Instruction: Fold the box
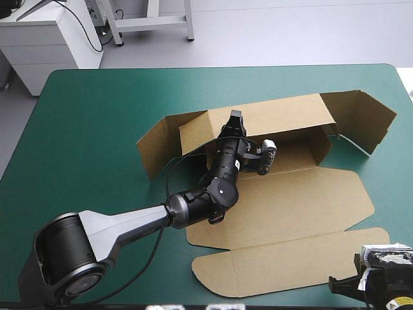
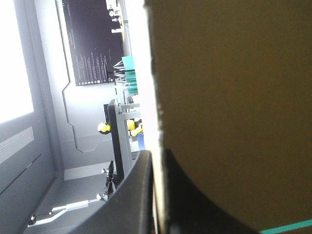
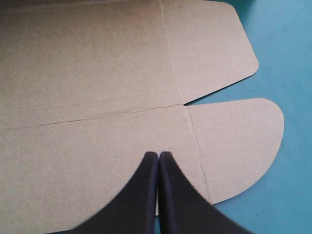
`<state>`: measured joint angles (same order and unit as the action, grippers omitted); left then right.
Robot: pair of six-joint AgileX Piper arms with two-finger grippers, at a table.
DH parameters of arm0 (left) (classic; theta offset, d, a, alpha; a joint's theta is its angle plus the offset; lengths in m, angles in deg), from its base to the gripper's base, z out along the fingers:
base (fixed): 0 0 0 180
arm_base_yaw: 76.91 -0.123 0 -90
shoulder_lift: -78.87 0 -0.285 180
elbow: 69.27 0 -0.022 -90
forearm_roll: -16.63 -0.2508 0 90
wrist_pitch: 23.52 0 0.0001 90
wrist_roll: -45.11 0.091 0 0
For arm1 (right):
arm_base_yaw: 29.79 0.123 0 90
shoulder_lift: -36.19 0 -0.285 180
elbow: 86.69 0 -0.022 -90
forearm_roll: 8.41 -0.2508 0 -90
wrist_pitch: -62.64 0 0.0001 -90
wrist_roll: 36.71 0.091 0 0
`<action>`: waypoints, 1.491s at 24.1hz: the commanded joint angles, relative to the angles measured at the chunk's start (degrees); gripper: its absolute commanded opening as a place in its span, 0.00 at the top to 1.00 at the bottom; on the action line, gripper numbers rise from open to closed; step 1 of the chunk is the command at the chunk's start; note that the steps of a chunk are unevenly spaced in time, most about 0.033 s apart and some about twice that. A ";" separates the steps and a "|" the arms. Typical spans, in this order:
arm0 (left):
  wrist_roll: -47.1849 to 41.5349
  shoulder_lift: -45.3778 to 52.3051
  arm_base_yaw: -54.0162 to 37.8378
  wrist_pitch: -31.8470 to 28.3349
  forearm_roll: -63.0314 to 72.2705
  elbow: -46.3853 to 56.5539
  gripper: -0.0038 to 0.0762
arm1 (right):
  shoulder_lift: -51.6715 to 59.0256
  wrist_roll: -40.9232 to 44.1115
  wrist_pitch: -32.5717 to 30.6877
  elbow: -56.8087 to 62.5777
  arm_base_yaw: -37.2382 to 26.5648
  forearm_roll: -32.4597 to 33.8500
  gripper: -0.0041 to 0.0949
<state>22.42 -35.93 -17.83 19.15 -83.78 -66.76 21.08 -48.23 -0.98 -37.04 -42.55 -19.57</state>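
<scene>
**High view.** One table (image 1: pixel 97 116) with a teal-green cover, one box (image 1: pixel 290 200) and two grippers. The brown box lies right of the table's middle, partly raised. Its long far wall stands upright, and one flap angles outward at each end of that wall (two in all). The floor panel and the lid panel nearer the robot lie flat on the cover. The left gripper (image 1: pixel 236 123) reaches in from the near left corner and sits at the top edge of the far wall, toward that wall's left end. The right gripper (image 1: pixel 348 284) is at the near right corner, just beside the lid's rounded end and largely cut off by the picture's edge.

**Left wrist view.** Two black fingers (image 2: pixel 139 195) are pressed nearly together with the pale cut edge of a board wall running up between them, so the left gripper is clamped on the box. Brown board fills everything to one side of the fingers.

**Right wrist view.** Two black fingers (image 3: pixel 146 195) meet in one pointed arch, closed on nothing. Flat board lies under them, creased into panels. Ahead and to the side are two round-cornered flaps, parted by one slit, with teal-green cover beyond.
</scene>
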 commanded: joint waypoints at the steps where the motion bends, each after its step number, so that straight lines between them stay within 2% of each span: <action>1: -0.70 1.55 0.40 2.25 0.36 -0.87 0.96 | -5.69 1.74 5.83 -2.75 0.17 0.21 0.98; 7: -2.82 1.55 0.40 2.11 0.25 -0.87 0.96 | -19.46 2.22 16.51 -11.22 0.17 0.10 0.98; 10: -2.82 1.55 0.40 2.14 0.25 -0.87 0.96 | -33.28 2.86 21.28 -22.36 0.17 -0.23 0.98; 12: -2.82 1.55 0.40 2.14 0.25 -0.87 0.96 | -41.65 3.43 21.92 -30.50 0.17 -0.50 0.98; 16: -2.82 1.55 0.40 1.92 0.25 -0.87 0.96 | -57.84 3.43 21.03 -47.55 0.17 -0.99 0.98; 21: -2.82 1.55 0.40 1.57 0.25 -0.87 0.96 | -77.14 -3.17 17.26 -67.52 0.17 -9.53 0.98; 29: -2.82 1.55 0.40 -1.07 0.25 -0.87 0.96 | -93.15 -4.98 12.87 -83.24 0.17 -12.44 0.98; 36: -2.82 1.55 0.40 -2.87 0.25 -0.87 0.96 | -100.59 -5.17 10.04 -89.37 0.17 -12.58 0.98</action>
<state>20.24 -36.04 -17.49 18.90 -83.82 -66.76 -80.47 -52.69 7.77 -123.33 -42.43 -30.56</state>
